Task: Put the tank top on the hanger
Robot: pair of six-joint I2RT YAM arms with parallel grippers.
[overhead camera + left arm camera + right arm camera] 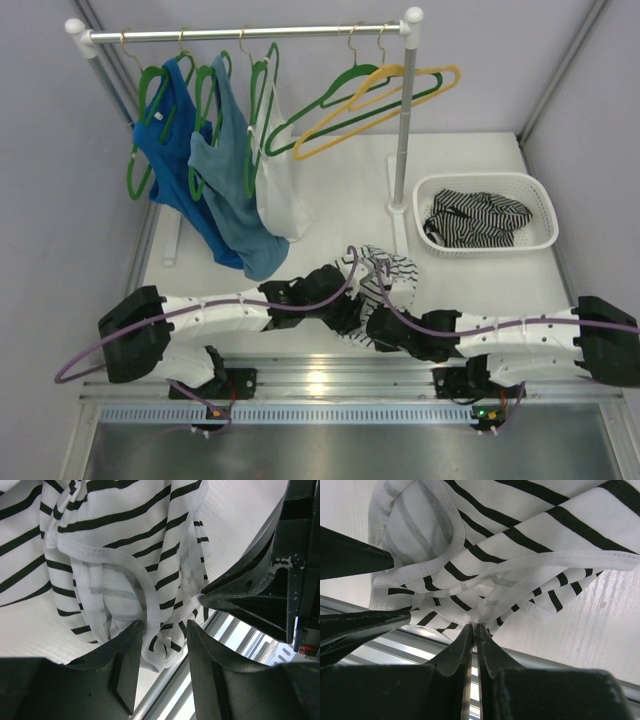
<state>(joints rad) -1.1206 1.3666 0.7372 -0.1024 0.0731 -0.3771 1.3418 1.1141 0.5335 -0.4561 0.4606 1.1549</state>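
The tank top [388, 272], white with thin black stripes, lies bunched on the table near the front edge, between my two grippers. My right gripper [474, 626] is shut on a fold of its hem [485, 607]. My left gripper [162, 632] is open, and a hanging fold of the tank top [115, 530] drops loosely between its fingers [125, 665]. In the top view the left gripper [345, 312] and right gripper [372, 322] meet at the cloth's near side. An empty green hanger [345, 100] hangs on the rail, far from both grippers.
The rail [250, 33] carries blue [170, 150], teal [230, 170] and white [280, 190] tops on green hangers, plus a yellow hanger [400, 95]. The rack's post [403, 130] stands mid-table. A white basket [535, 200] at the right holds a darker striped garment [475, 218]. A metal rail [330, 385] runs along the front edge.
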